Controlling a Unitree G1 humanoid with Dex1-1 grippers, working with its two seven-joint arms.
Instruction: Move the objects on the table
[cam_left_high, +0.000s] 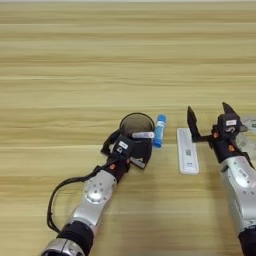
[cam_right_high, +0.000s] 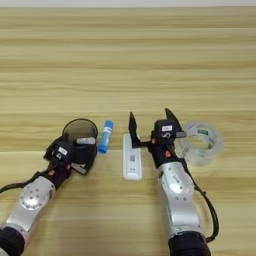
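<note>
A dark translucent round cup (cam_left_high: 137, 124) stands on the table (cam_left_high: 75, 60) left of centre. My left gripper (cam_left_high: 141, 146) sits against the cup's near rim, open by the thin white marker (cam_left_high: 143, 135), whose white end lies across that rim. Just right of the cup, a short blue glue stick (cam_left_high: 160, 131) lies on the wood. Further right is the flat white device (cam_right_high: 132, 159), lengthwise toward me. My right gripper (cam_right_high: 151, 121) hovers open at the device's far right side; its left finger is above the device's far end.
A clear tape roll (cam_right_high: 200, 142) lies right of the right gripper, close to its wrist. A black cable (cam_left_high: 55, 200) loops beside my left forearm. The far half of the table shows only bare wood.
</note>
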